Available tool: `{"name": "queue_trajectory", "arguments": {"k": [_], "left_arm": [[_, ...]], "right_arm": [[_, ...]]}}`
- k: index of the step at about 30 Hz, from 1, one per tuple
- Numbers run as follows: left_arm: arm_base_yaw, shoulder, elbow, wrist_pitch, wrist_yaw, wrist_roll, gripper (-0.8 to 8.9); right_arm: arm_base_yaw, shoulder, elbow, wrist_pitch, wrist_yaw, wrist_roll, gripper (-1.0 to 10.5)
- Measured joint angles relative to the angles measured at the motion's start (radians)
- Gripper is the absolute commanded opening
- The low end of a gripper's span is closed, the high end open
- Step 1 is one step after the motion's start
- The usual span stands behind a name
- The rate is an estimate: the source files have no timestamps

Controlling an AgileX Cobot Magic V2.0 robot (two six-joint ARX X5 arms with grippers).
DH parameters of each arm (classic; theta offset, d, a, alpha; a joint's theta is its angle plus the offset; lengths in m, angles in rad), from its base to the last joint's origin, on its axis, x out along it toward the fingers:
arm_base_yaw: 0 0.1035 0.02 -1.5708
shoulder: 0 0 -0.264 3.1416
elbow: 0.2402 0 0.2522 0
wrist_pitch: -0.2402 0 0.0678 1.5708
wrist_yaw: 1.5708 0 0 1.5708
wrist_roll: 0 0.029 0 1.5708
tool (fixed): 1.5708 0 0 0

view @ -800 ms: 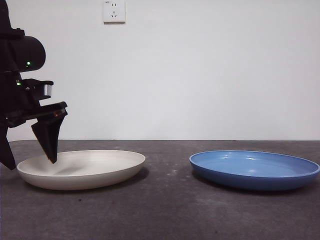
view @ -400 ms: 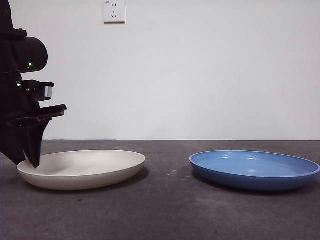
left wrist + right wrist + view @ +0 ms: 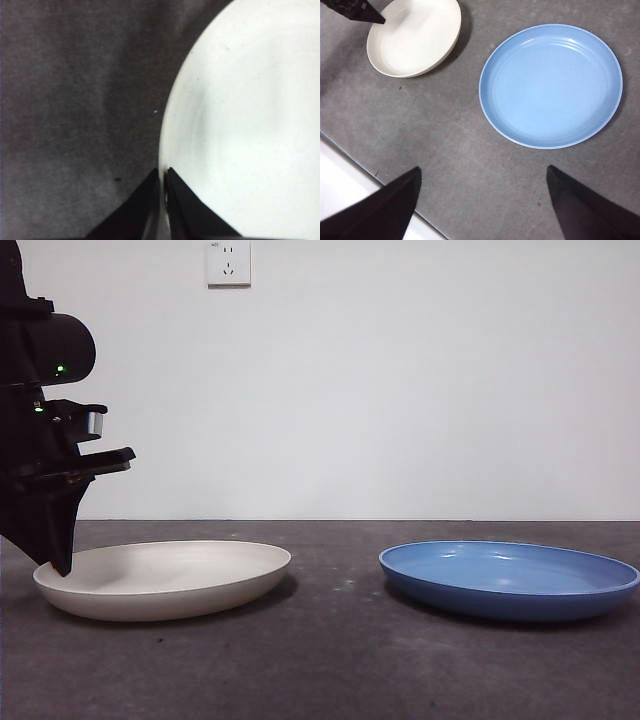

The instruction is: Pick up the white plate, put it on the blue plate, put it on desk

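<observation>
The white plate (image 3: pixel 165 578) lies on the desk (image 3: pixel 330 660) at the left. My left gripper (image 3: pixel 55 558) is shut on the plate's left rim; in the left wrist view its gripper (image 3: pixel 162 174) pinches the rim of the white plate (image 3: pixel 240 125), one jaw inside and one outside. The blue plate (image 3: pixel 510 578) lies on the desk at the right, empty. My right gripper (image 3: pixel 483 169) is open and empty, high above the desk, with the blue plate (image 3: pixel 550 85) and the white plate (image 3: pixel 415 37) below it.
A bare strip of desk (image 3: pixel 445 125) separates the two plates. The desk's near edge (image 3: pixel 350 167) shows in the right wrist view. A white wall with a socket (image 3: pixel 228 262) stands behind the desk.
The left gripper's jaws were apart, with one tip inside the white plate. They have since shut on the plate's left rim. The plates have not visibly moved.
</observation>
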Motion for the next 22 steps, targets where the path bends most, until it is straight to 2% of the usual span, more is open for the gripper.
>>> {"name": "queue_trajectory", "arguments": {"k": [9,15,22], "left_arm": [[0.000,-0.015,0.001,0.003,0.006,-0.025,0.10],[-0.007,-0.140,0.016,-0.005,0.082,-0.052,0.10],[-0.106,-0.232,0.122,-0.019,0.093,-0.086,0.10]], "right_arm": [[0.000,0.000,0.000,0.000,0.000,0.000,4.0],[0.000,0.000,0.000,0.000,0.000,0.000,4.0],[0.000,0.000,0.000,0.003,0.001,0.005,4.0]]}}
